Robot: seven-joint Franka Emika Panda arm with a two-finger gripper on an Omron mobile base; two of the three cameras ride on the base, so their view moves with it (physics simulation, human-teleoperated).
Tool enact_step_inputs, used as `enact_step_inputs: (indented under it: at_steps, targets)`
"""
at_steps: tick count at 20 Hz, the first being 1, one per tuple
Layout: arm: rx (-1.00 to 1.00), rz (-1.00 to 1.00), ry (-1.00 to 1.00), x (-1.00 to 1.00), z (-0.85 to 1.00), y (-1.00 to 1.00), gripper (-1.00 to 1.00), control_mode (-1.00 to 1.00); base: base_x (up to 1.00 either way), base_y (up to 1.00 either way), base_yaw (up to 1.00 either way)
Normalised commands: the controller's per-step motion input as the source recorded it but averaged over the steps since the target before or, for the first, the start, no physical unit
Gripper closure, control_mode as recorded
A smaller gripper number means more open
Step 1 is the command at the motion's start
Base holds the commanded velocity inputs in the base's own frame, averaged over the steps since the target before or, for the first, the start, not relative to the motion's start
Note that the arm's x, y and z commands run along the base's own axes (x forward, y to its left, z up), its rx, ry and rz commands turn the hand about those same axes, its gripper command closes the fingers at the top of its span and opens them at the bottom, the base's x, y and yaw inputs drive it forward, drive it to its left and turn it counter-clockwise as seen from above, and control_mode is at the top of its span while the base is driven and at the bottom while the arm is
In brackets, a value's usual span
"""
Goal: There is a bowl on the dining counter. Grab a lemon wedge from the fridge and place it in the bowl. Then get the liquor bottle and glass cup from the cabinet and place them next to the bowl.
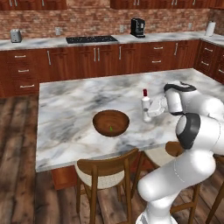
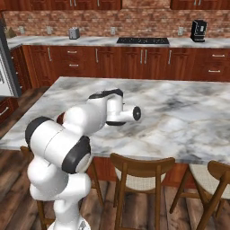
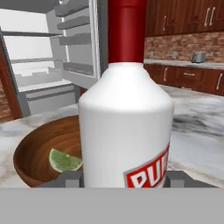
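A: What is the tool [image 3: 124,178] doing?

B: Its two dark fingertips [image 3: 70,178] sit either side of the liquor bottle [image 3: 127,127], pinching its white body low down.

A: Describe the bottle.

B: Pale white, rounded shoulders, narrow red neck and cap, white lettering on the red label. It stands upright on the marble worktop [image 1: 65,113], just beside the wooden bowl [image 1: 111,122].

A: And the bowl?

B: Dark brown, with a green lemon wedge [image 3: 64,160] inside.

A: The arm's pose?

B: It rises from the base, bends at the elbow, and reaches level across the worktop edge. Behind, the fridge [image 3: 52,52] stands open, white shelves showing.
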Motion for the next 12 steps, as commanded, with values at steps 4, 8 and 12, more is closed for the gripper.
enact_step_inputs:
  at_steps: [4,8,12]
  targets:
    - [0.01,0.0,0.0,0.35,-0.48,0.24,1.0,-1.0,0.0,0.0,0.0]
    - [0.04,0.0,0.0,0.37,-0.43,0.19,1.0,-1.0,0.0,0.0,0.0]
    - [0.07,0.0,0.02,0.38,-0.44,0.06,1.0,-1.0,0.0,0.0,0.0]
